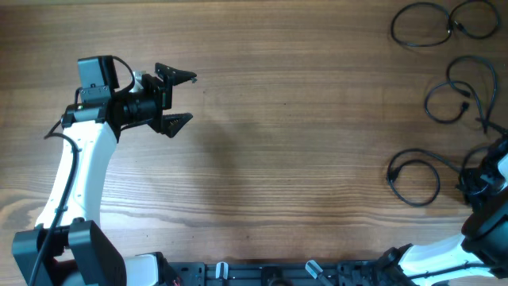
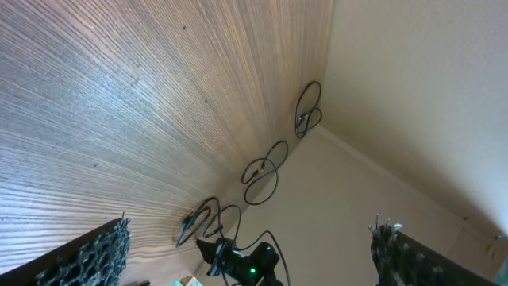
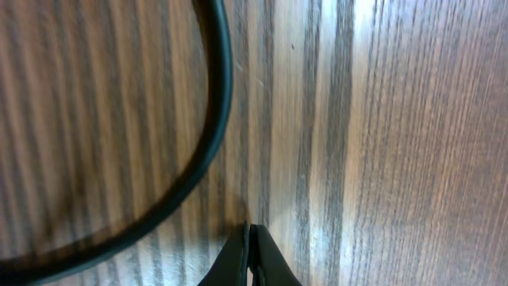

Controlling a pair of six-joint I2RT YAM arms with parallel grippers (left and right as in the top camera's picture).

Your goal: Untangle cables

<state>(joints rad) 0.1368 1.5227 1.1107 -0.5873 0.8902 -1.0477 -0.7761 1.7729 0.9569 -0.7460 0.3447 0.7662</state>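
- Overhead: the wooden table (image 1: pixel 278 159) is seen from above. The left gripper (image 1: pixel 190 97) is held over it at 9 o'clock, its fingers spread wide with nothing between them.
- The cables are laid well apart from that gripper, down the right side of the table. The first cable (image 1: pixel 450 28) is curled in two loops at 1 o'clock, the second cable (image 1: pixel 463 97) is looped at 2 o'clock, and the third cable (image 1: pixel 437 181) is spread in one round loop at 3 o'clock.
- The right arm (image 1: pixel 492 214) is seen at 4 o'clock, just beside the third cable. Its fingertips cannot be made out from up here.
- Left wrist: the left gripper's fingers (image 2: pixel 99 254) are seen at the two bottom corners, released, with nothing held between them.
- All three cables are lined up along the table's far edge. The first cable (image 2: pixel 304 119) is picked out at 1 o'clock, the second cable (image 2: pixel 258 171) near the centre, and the third cable (image 2: pixel 193 221) at 7 o'clock. The right arm (image 2: pixel 246 268) is caught at 6 o'clock with a green light lit.
- Right wrist: the right gripper (image 3: pixel 250 254) is seen at 6 o'clock with its fingers clenched tip to tip, and nothing is seen pinched between them.
- A black cable arc (image 3: pixel 220 111) is swept from 12 o'clock round to 8 o'clock, flat on the table (image 3: pixel 397 143). It passes near the closed tips on their 10 o'clock side. Whether it touches them, and which of the three cables it belongs to, cannot be told.
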